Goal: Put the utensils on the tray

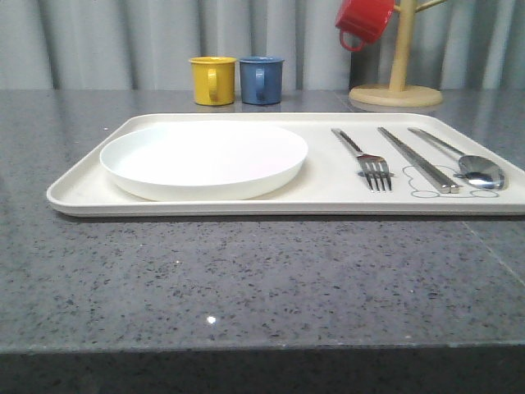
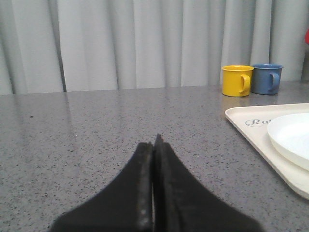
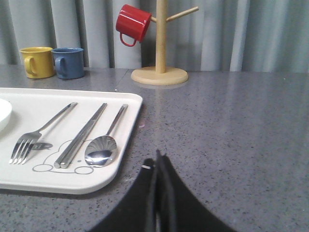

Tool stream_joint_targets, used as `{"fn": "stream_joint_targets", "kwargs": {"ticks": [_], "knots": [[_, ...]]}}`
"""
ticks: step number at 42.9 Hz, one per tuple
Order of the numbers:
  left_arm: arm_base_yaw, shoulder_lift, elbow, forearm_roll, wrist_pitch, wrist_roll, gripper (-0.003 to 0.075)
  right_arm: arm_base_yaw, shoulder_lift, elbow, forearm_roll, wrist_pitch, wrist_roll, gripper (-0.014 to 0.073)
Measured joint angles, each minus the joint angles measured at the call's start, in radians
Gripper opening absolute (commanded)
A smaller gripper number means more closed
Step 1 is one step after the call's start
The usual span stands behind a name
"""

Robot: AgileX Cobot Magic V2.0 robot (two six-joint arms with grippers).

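Cream tray (image 1: 82,185) already carried the white plate (image 1: 203,160), fork (image 3: 29,140), chopsticks (image 3: 82,137) and spoon (image 3: 101,150), just beside the right claw (image 3: 157,162), whose fingers, like the left claw's (image 2: 153,145), were pressed together empty over the surface (image 1: 246,279), so the task looked finished.

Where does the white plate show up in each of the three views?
Front view: the white plate lies on the left half of the tray, left of the fork.
Left wrist view: part of the plate sits at the right edge, on the tray.
Right wrist view: a sliver of the plate sits at the left edge.
Shared landmark: the yellow mug beside the blue mug.
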State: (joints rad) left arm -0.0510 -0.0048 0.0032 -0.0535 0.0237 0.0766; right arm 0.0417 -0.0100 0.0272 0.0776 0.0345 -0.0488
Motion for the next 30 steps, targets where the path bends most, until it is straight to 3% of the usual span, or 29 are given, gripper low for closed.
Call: {"fn": "stream_joint_targets", "kwargs": {"ticks": [30], "knots": [[0.000,0.000,0.000,0.000,0.000,0.000,-0.0020,-0.009,0.000,0.000,0.001,0.000,0.000,-0.0118]]}}
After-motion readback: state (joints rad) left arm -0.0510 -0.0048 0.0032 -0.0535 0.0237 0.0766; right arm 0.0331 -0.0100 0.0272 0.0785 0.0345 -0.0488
